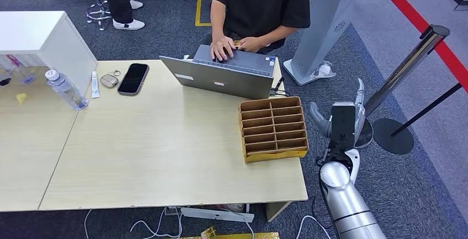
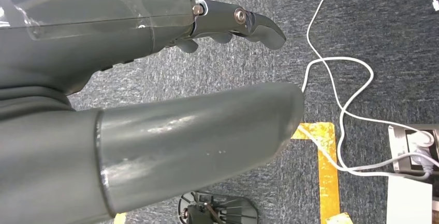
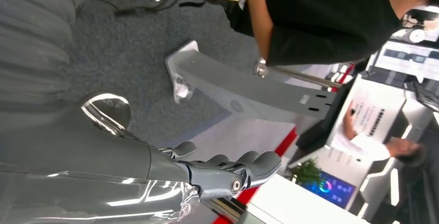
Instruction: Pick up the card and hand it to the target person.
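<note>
- Right hand (image 1: 343, 120) raised beside table (image 1: 165, 156), right of organizer (image 1: 272, 129), fingers apart, holding nothing.
- Left hand (image 2: 155, 79) over carpet, fingers spread, empty.
- Person (image 1: 259, 7) typing on laptop (image 1: 223, 73).

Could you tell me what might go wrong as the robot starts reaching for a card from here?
1. The right robot hand is raised off the table's edge beside the cardboard organizer; a swing inward could knock the light box.
2. No card can be made out in the organizer's slots, so the grasp target is uncertain.
3. The open laptop and the person's typing hands sit just behind the organizer, so overreaching could hit them.
</note>
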### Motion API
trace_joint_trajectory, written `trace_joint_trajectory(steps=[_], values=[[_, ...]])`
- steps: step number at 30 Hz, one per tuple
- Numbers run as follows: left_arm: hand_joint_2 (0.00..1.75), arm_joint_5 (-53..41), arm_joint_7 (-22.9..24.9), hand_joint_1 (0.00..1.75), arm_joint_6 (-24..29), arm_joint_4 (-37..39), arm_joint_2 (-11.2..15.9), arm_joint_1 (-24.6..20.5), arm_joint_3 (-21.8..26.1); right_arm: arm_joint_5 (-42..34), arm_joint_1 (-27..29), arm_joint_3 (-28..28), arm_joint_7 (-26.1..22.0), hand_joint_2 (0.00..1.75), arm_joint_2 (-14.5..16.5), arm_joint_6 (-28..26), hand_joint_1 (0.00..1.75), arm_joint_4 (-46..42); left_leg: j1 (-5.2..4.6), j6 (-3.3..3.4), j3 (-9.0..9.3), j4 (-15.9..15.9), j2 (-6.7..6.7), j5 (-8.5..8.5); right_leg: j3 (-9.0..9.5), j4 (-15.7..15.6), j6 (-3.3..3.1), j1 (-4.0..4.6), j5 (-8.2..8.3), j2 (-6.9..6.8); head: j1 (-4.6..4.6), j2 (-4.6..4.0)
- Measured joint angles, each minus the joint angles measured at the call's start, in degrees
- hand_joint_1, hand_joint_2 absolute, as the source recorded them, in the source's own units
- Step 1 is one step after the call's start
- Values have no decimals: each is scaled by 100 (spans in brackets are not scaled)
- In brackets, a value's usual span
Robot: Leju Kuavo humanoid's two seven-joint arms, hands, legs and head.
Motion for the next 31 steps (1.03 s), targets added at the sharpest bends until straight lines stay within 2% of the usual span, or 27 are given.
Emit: trace_joint_trajectory(steps=[6,13,31], values=[[0,19,6,0,14,0,0,0,2,-604,172,57,-250,175,45,6,0,0,0,0,-1,0,0,0,0,0,0,0,0,0,1,0],[0,24,5,0,16,0,0,0,2,-869,235,202,-287,175,74,8,0,0,0,0,0,0,0,0,0,0,0,0,0,0,1,0],[0,27,0,0,25,0,2,1,2,-908,339,449,-302,175,97,8,0,0,0,0,0,0,0,0,0,0,0,0,0,0,0,0]])
